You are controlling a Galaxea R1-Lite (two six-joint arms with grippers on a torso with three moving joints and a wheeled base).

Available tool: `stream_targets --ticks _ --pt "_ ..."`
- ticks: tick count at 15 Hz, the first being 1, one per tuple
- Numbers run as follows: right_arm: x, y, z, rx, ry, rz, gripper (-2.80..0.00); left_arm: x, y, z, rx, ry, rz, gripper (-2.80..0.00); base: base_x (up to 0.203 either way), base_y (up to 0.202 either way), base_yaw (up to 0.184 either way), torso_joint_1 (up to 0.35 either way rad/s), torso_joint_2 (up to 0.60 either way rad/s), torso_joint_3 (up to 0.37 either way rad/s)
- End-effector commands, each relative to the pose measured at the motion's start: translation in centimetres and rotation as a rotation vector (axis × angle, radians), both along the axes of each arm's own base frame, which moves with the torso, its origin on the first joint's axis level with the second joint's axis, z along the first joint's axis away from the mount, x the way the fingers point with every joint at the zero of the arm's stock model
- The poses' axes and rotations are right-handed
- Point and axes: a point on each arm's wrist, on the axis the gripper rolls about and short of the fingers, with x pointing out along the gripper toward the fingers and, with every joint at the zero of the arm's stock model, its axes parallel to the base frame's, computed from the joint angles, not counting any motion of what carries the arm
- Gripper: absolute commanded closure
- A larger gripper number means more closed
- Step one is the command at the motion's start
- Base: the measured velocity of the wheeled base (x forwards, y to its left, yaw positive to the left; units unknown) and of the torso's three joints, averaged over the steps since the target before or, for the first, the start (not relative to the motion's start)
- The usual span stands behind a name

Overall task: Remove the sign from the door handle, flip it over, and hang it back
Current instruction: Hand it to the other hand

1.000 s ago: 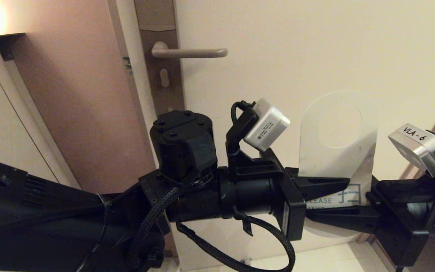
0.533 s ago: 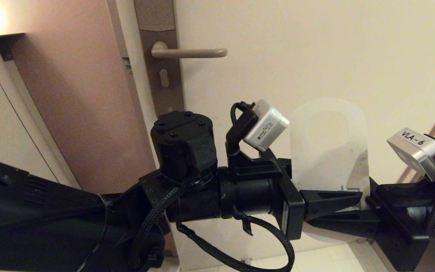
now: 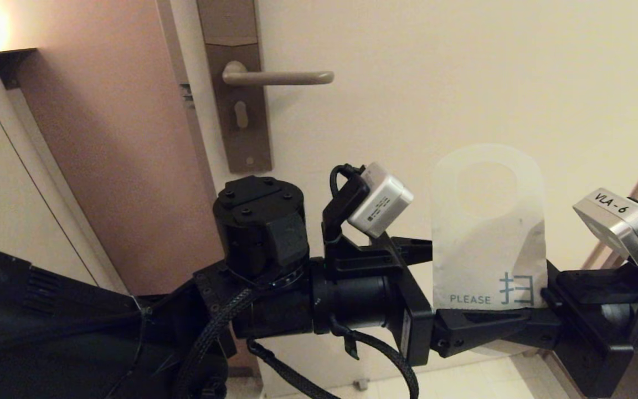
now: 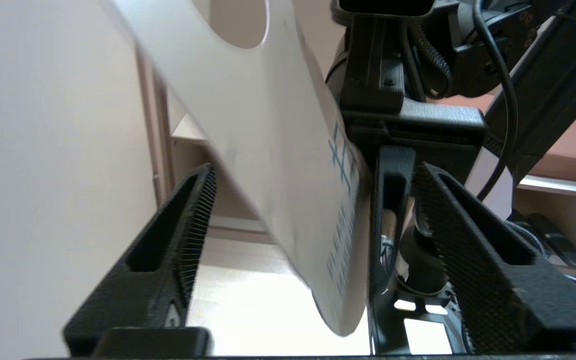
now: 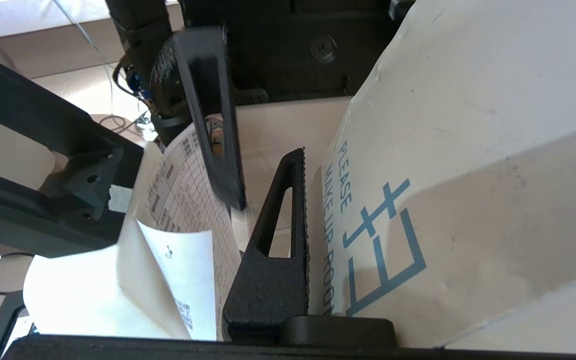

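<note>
1. The left gripper (image 3: 466,288) reaches in from the left across the lower part of the head view, its two ribbed fingers (image 4: 188,235) spread apart. The bottom of the sign (image 3: 488,238) sits in the gap between them, and neither pad presses on it in the left wrist view.
2. The right gripper (image 3: 538,310) comes in from the right at the same height, clamped on the lower edge of the sign. In the right wrist view one black finger (image 5: 273,250) lies flat against the printed face.
3. The sign stands upright between the two grippers, rounded end and oval hole at the top. Its white face points toward the robot, showing teal print: "PLEASE", "MAKE UP ROOM" and a large character.
4. Behind it is the pale door (image 3: 463,72).
5. The door handle (image 3: 277,76) is up and to the left, well apart from the sign, a level lever with nothing hanging on it, fixed to a tall brown lock plate (image 3: 238,105).
6. A small thumb-turn knob (image 3: 240,114) sits on the plate just below the lever.
</note>
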Motion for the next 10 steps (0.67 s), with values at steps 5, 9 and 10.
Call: stream_targets --ticks 5,9,10 --pt "-0.2 -0.2 0.0 0.001 -0.006 -0.005 0.0 0.1 2.6 1.6 -0.033 -0.023 0.046 -2.8 0.0 0.0 0.0 0.0 0.0 0.0" --pt "-0.3 -0.5 -0.2 -0.007 -0.003 -0.036 0.0 -0.6 4.3 1.7 -0.026 -0.021 0.063 -2.8 0.0 0.0 0.0 0.0 0.0 0.0" --pt "-0.3 -0.5 -0.2 -0.006 -0.004 -0.037 0.0 -0.9 4.9 1.6 -0.022 -0.02 0.069 -2.8 0.0 0.0 0.0 0.0 0.0 0.0"
